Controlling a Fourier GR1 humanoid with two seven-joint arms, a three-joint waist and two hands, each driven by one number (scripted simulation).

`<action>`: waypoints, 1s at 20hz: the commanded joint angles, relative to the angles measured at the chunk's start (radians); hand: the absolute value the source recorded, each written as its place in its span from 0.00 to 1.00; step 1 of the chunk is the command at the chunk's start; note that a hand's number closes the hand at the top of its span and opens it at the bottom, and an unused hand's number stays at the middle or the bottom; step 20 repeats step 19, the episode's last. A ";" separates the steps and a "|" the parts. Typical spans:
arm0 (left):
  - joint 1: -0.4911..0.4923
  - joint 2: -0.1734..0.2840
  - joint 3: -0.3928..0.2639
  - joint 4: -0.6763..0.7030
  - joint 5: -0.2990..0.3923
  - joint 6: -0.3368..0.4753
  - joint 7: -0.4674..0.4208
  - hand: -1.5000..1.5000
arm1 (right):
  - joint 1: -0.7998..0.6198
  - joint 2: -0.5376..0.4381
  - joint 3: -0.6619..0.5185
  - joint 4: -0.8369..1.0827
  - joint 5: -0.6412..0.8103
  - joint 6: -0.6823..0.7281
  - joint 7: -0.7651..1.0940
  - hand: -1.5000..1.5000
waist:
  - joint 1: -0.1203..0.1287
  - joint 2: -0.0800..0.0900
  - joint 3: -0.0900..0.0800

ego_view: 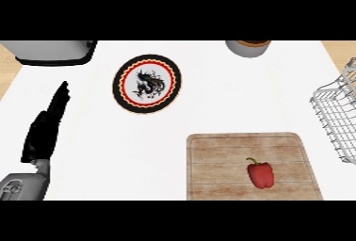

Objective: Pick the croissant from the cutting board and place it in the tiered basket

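red pepper (261, 174) on cutting board (215, 160), wire tiered basket (334, 117) at right

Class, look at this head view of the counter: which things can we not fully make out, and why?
- Wire basket: cut off by the right edge.
- Grey appliance and pot: cut off by the top edge.
- Right hand: not in view.
- Croissant: none visible; the cutting board holds only a red pepper.
- Left hand: open, resting at the left.

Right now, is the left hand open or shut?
Open: the left hand shows straight fingers pointing up, holding nothing, resting at the view's left edge.
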 commanded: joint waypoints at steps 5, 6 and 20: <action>0.005 0.002 0.014 -0.013 -0.003 0.003 0.043 0.50 | 0.026 0.119 -0.020 -0.361 0.101 0.102 0.230 0.00 | -0.021 -0.012 -0.001; 0.007 -0.017 -0.005 0.003 -0.024 0.019 0.026 0.50 | 0.027 0.156 -0.011 -0.432 0.110 0.112 0.231 0.00 | -0.028 -0.013 -0.002; -0.034 -0.001 0.028 0.033 -0.001 -0.012 0.015 0.50 | 0.394 0.433 0.175 -1.250 0.067 0.331 0.226 0.00 | -0.028 -0.008 0.000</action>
